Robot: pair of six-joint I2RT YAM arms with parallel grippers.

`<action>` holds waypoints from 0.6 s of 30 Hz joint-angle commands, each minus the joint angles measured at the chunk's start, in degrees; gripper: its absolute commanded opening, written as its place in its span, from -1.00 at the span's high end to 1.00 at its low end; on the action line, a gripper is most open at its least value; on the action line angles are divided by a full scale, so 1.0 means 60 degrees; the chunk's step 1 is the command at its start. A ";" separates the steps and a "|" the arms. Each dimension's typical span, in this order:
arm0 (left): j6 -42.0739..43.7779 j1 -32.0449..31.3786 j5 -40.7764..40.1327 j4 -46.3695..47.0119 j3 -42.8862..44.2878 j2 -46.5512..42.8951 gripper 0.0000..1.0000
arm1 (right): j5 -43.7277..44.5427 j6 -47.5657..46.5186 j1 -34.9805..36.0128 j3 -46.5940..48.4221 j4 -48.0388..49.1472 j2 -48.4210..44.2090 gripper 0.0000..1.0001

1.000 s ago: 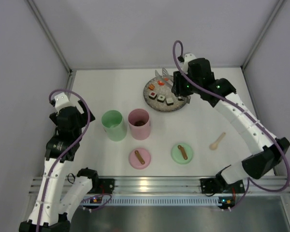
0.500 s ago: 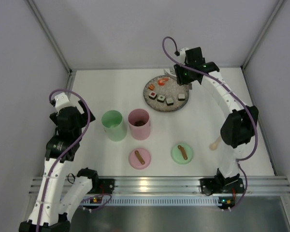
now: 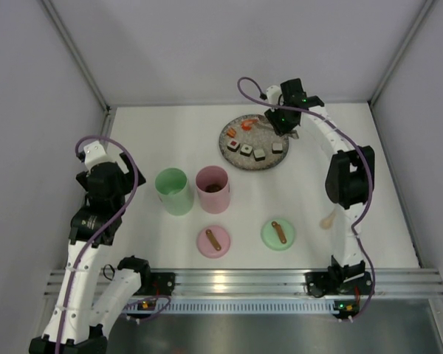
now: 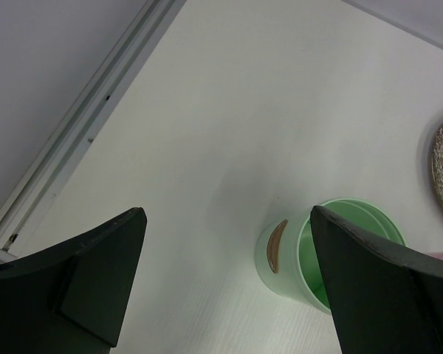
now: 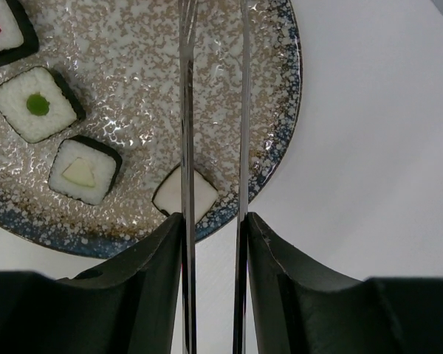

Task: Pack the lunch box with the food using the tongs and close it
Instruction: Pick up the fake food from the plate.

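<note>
**Tabletop (image 3: 170, 133) update: right arm (image 3: 347, 177) now folded in behind the plate (image 5: 133, 66), tongs (image 5: 186, 110) in grip**

White surface, grey walls, nothing new on either. Your right arm has changed most. A second ago its elbow hung out to the right; now it stands folded upright, hiding part of the spoon (image 3: 326, 219), and the wrist has slid to the plate's far right rim. Your left arm (image 3: 96, 206) has not moved, and its left fingers (image 4: 81, 280) are spread wide to the left of the green cup (image 4: 288, 276). The plate has not shifted. The pink cup (image 3: 213, 189) holds brown bits, and both lids (image 3: 213, 240) lie off. Your right fingers (image 5: 144, 280) pinch the tongs, whose tips run out of the wrist view, so you cannot tell whether they hold anything. Four sushi (image 5: 37, 103) and the shrimp (image 3: 247, 124) remain on the plate as before. I judge this a fresh approach, with packing barely begun.
</note>
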 commanded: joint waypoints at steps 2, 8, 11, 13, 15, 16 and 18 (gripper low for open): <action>0.0198 -0.0024 0.0037 0.0426 -0.0031 0.0052 -0.98 | -0.0423 -0.0699 -0.0056 0.0607 0.0110 0.0113 0.24; 0.0184 -0.0024 0.0037 0.0426 -0.0046 0.0052 -0.98 | -0.0423 -0.0890 -0.0086 0.0782 0.0067 0.0479 0.24; 0.0184 -0.0024 0.0052 0.0440 -0.0046 0.0052 -0.98 | -0.0641 -0.0948 -0.0129 0.1060 -0.0094 0.0684 0.25; 0.0184 -0.0024 0.0066 0.0425 -0.0046 0.0067 -0.98 | -0.0788 -0.0992 -0.0144 0.1308 -0.0211 0.0859 0.24; 0.0184 -0.0038 0.0081 0.0426 -0.0046 0.0067 -0.98 | -0.0935 -0.1065 -0.0174 0.1471 -0.0431 0.0962 0.24; 0.0198 -0.0038 0.0081 0.0426 -0.0046 0.0081 -0.98 | -0.1066 -0.1124 -0.0188 0.1558 -0.0519 0.1035 0.24; 0.0184 -0.0038 0.0096 0.0411 -0.0046 0.0096 -0.98 | -0.1242 -0.1226 -0.0218 0.1617 -0.0767 0.1065 0.25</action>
